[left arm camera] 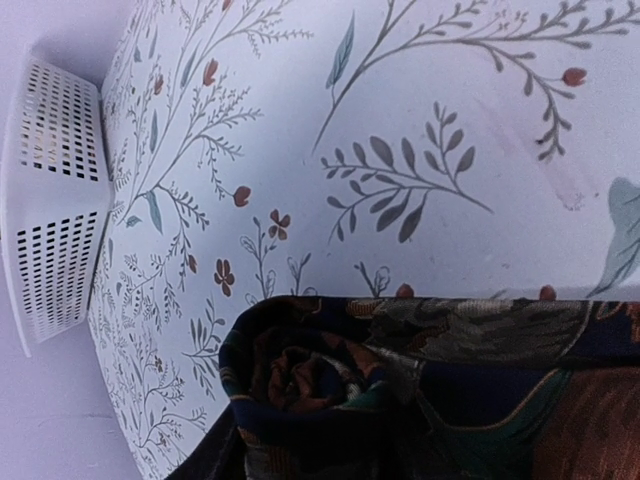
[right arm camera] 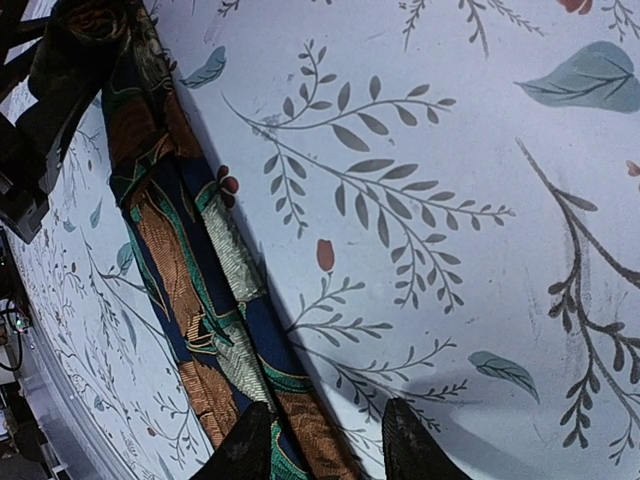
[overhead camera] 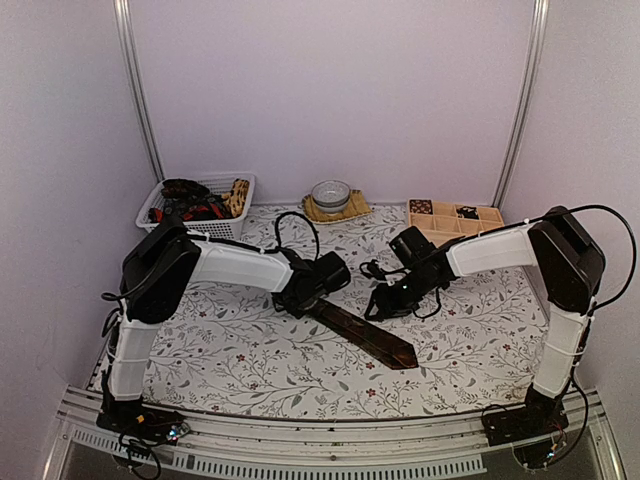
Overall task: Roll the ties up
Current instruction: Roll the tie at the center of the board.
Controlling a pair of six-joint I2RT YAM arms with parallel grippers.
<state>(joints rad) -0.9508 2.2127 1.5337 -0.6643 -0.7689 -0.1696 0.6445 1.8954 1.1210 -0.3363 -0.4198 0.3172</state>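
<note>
The tie (overhead camera: 365,335) lies flat on the tablecloth (overhead camera: 250,350), near the middle. It runs on a slant. Its wide pointed tip points to the near right, and its thin end goes up to the far left. That thin end is curled into a small roll (left arm camera: 300,375), right at the left gripper (overhead camera: 312,297). Its fingers do not show, so I cannot tell if the left gripper is pinching the roll or not.

The right gripper (right arm camera: 322,428) is low by the tie's side edge. Its two fingers are spread apart and hold nothing.

The tie is dark blue with brown and green shapes. The tablecloth is white with thin twigs, leaves and little red flowers.

At the back stand a white basket (overhead camera: 218,228) with a pile of ties (overhead camera: 190,200), a bowl (overhead camera: 330,192) on a mat (overhead camera: 352,210), and a wooden box (overhead camera: 490,214) with little rooms. The walls (overhead camera: 330,90) are plain and pale.
</note>
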